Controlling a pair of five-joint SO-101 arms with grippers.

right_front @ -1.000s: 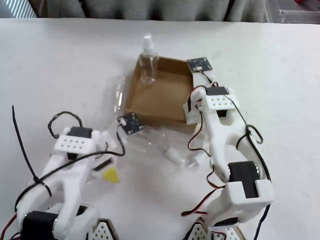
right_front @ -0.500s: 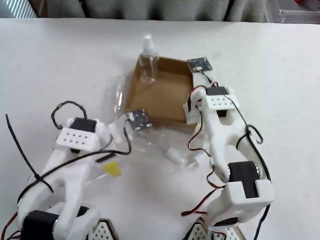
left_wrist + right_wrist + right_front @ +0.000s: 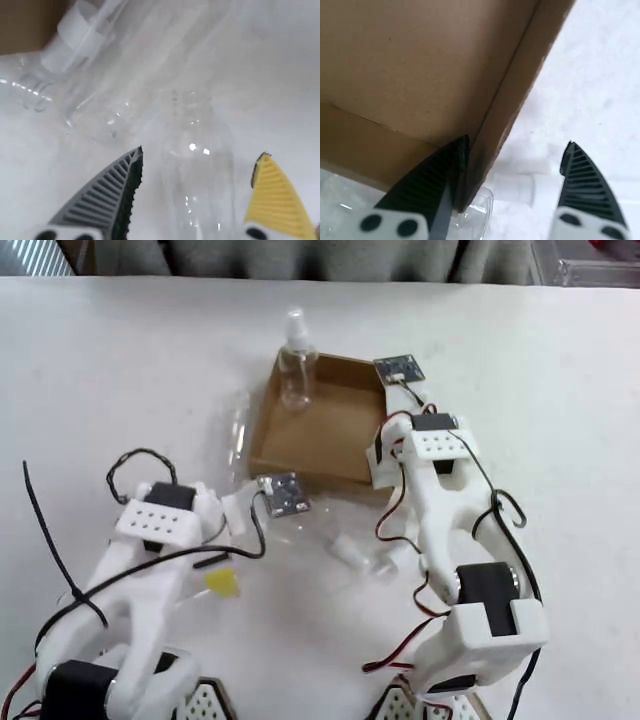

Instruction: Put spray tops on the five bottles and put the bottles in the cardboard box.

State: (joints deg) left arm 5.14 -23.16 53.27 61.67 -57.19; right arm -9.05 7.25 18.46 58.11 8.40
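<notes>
One capped bottle [image 3: 297, 372] in cardboard box [image 3: 322, 440], left claw [image 3: 200, 154] wide around one bare bottle [image 3: 196, 195], right claw [image 3: 517, 141] wide

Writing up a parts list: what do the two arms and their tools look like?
The left arm and right arm are white plastic with black motors, black and red cables. Left tool: one grey, one yellow ribbed finger. Right tool: both black.
</notes>
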